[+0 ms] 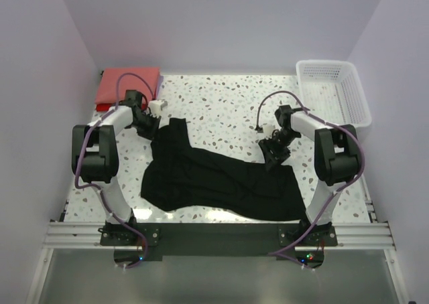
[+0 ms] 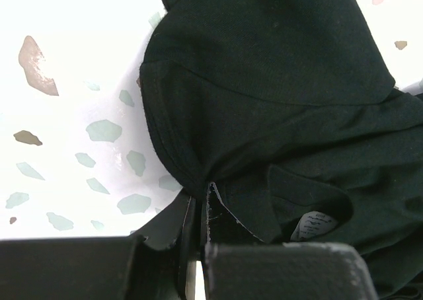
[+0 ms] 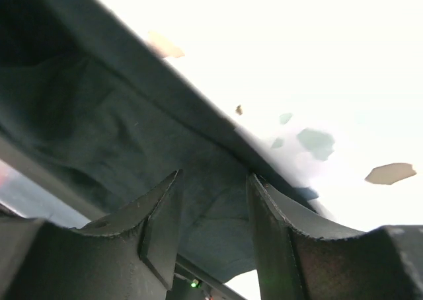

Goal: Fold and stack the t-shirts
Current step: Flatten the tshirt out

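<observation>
The black t-shirt (image 1: 221,180) lies spread and rumpled across the middle of the table. My left gripper (image 1: 149,126) is at its far left corner. In the left wrist view the jaws are shut on a pinched fold of the black t-shirt (image 2: 264,102), and a white label (image 2: 312,226) shows to the right. My right gripper (image 1: 275,153) is at the shirt's far right corner. In the right wrist view its fingers (image 3: 162,207) stand apart with the black t-shirt (image 3: 99,128) between and beyond them. The folded coral-red t-shirts (image 1: 127,84) lie at the far left corner.
A white lattice basket (image 1: 333,90) stands at the far right corner. The speckled white table (image 1: 221,110) is walled at the back and on both sides. A dark rail (image 1: 214,234) with the arm bases runs along the near edge.
</observation>
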